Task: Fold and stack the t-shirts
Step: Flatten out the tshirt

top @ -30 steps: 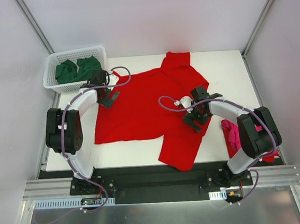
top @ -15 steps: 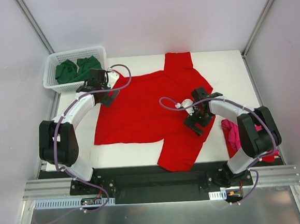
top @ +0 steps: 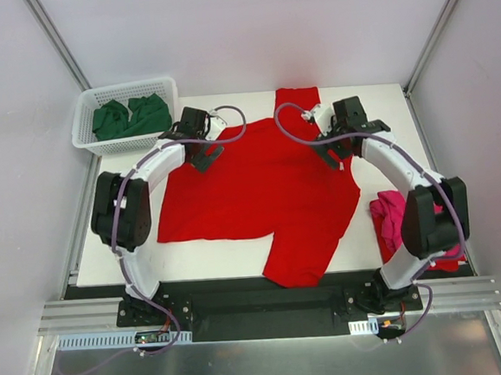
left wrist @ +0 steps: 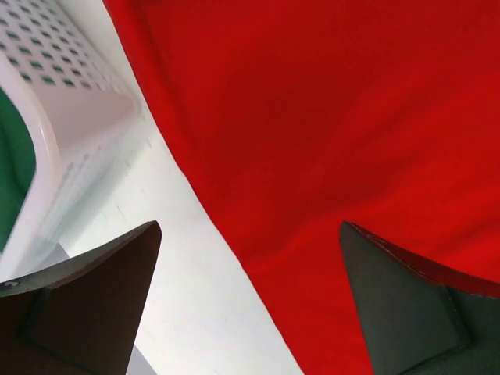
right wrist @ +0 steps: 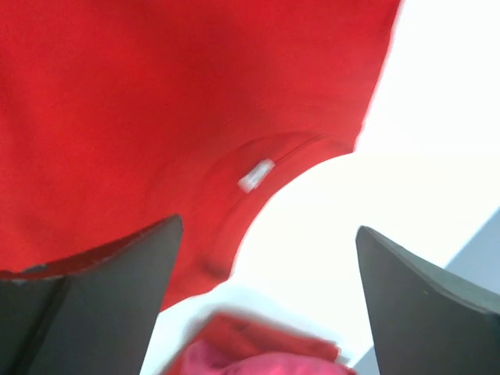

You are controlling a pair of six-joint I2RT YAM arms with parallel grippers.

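At ten o'clock your white basket [top: 100, 145] holds dark green t-shirts [top: 132, 117]; left gripper [top: 203, 152] and right gripper [top: 333, 151] gape empty over the red t-shirt [top: 259, 191].

Lab rig: white-walled booth [top: 247, 31], aluminium rails [top: 78, 318].

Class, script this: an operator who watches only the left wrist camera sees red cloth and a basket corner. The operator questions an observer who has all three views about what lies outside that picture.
Operator: Where is the right gripper?
Observer: The right gripper hangs open over the neckline of the red t-shirt, close to its white label.
Operator: Is there any shirt that my view misses?
Observer: Yes, a magenta-pink t-shirt lies folded at the right edge of the table.
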